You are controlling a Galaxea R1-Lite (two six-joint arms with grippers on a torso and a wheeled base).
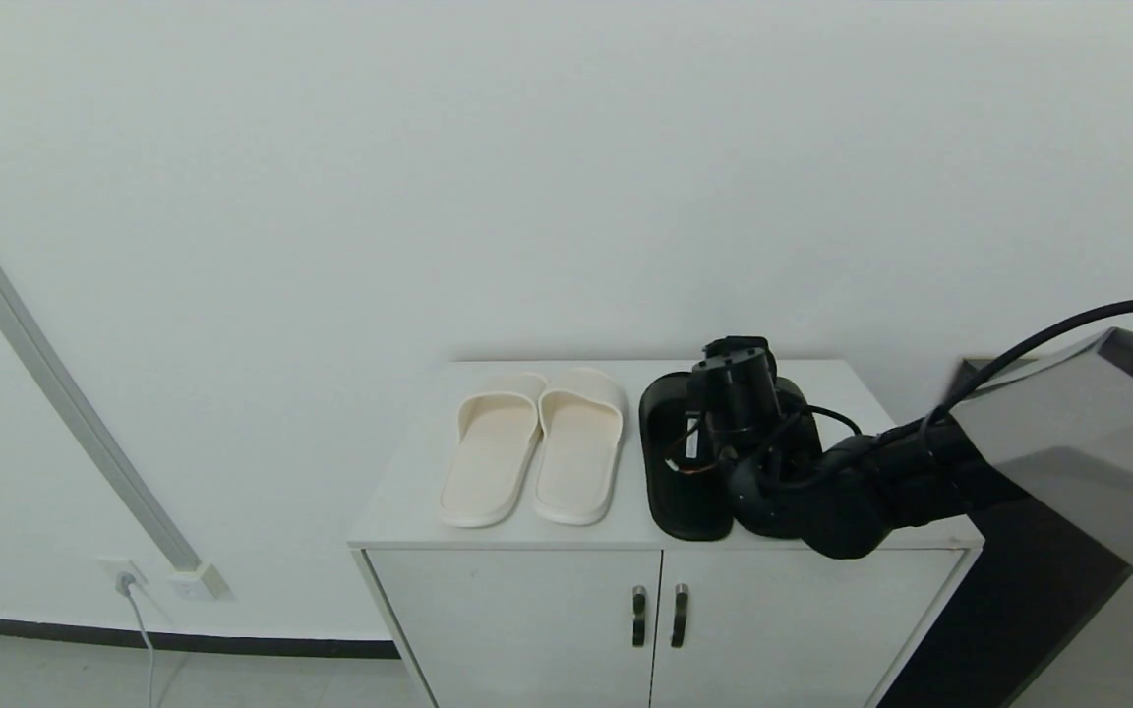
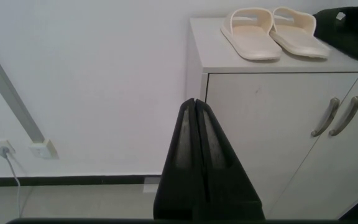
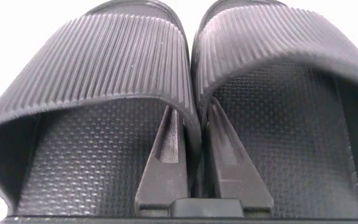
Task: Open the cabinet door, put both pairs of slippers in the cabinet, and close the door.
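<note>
Starting at the far left: wall socket [image 1: 122,572] with a plugged cable, low on the wall, well apart from the cabinet.

Left gripper [image 2: 194,102]: fingers pressed flat together, holding nothing. It hangs about level with the cabinet top, off the cabinet's left front corner, apart from it.

Cabinet [image 1: 517,629]: white, two doors, both closed. Two vertical handles [image 1: 659,615] sit side by side at the centre seam.

Cream slippers [image 1: 532,447]: one pair, lying side by side on the left half of the cabinet top, soles down, toes toward the wall.

Black slippers [image 1: 675,472]: one pair, side by side on the right half of the top, just beside the cream pair.

Right gripper [image 3: 192,107]: down at the black pair, one of its fingers [image 3: 166,162] inside each slipper, closed narrowly on the two adjoining inner side walls.
</note>
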